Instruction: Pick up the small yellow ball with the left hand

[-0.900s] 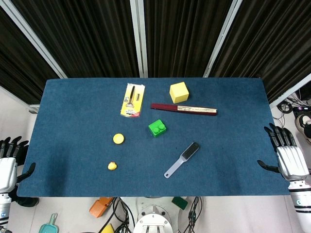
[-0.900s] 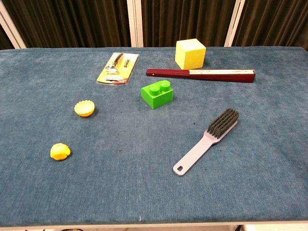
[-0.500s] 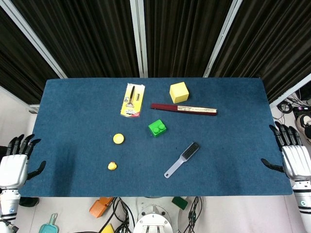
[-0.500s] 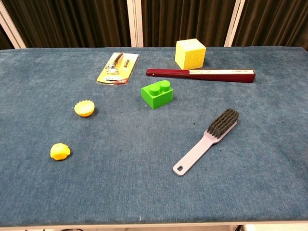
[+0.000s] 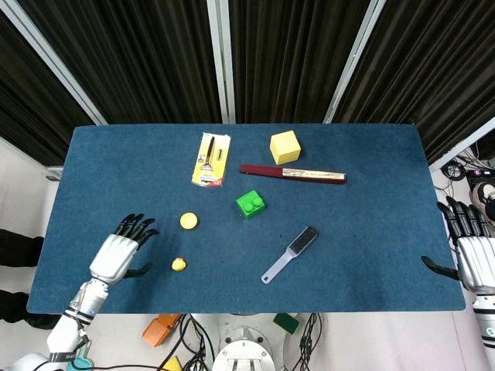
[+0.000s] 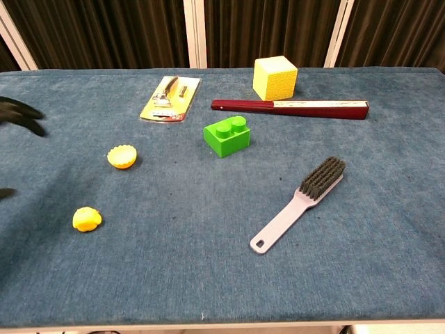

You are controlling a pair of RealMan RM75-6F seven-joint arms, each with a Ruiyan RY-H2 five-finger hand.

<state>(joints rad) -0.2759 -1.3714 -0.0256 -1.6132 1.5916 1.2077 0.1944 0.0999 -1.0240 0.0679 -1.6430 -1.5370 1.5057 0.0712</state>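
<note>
Left hand (image 5: 117,253) now over the table (image 5: 363,224), moved in from beyond its left edge within the last half second; fingers spread, holding nothing. Small yellow ball (image 5: 179,264) just right of that hand, untouched, near the front edge. Reach apparently begun, grasp not. Right hand (image 5: 472,259) off the table's right edge, fingers apart, empty. In chest view, only dark blurred fingertips (image 6: 17,115) at the left border.

Near the counter's (image 5: 371,232) far edge lie a carded razor (image 5: 210,159), a yellow cube (image 5: 285,147) and a dark red closed folding fan (image 5: 292,173). Mid-counter: a green toy brick (image 5: 250,204), a grey brush (image 5: 291,253) and a yellow fluted cup (image 5: 189,221).
</note>
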